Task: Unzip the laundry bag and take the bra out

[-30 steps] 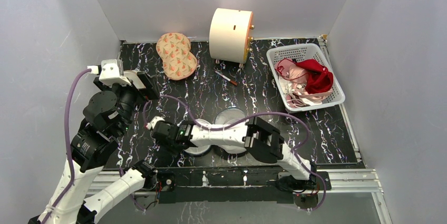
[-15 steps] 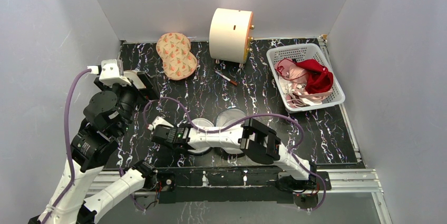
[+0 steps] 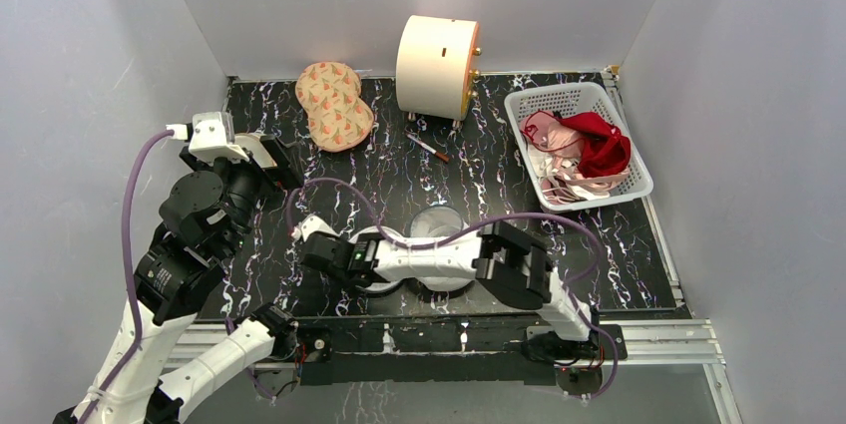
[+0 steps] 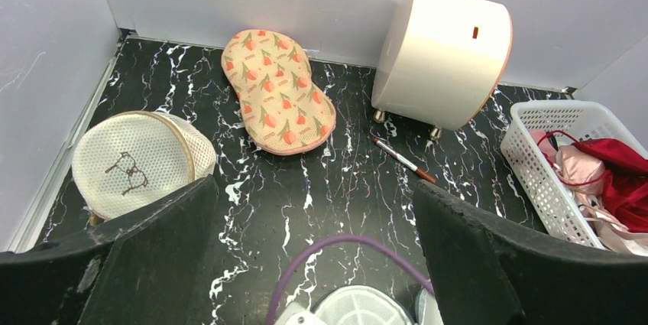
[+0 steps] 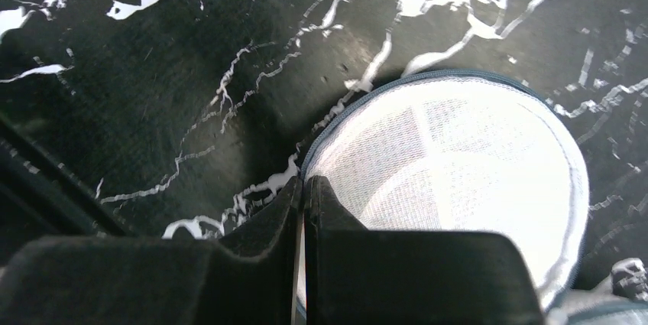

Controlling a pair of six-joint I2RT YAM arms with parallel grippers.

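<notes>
Round white mesh laundry bag flat on marbled table

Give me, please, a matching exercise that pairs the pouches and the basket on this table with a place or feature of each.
Things:
1. laundry bag
2. orange patterned pouch
3. cream mesh pouch
4. white basket

Descriptions:
a. holds red and pink garments
b. rim at the shut fingertips of the right gripper
c. bears a dark spectacles-like mark
d. by the back wall, left of the cream drum

Pairs: 1-b, 2-d, 3-c, 4-a
</notes>
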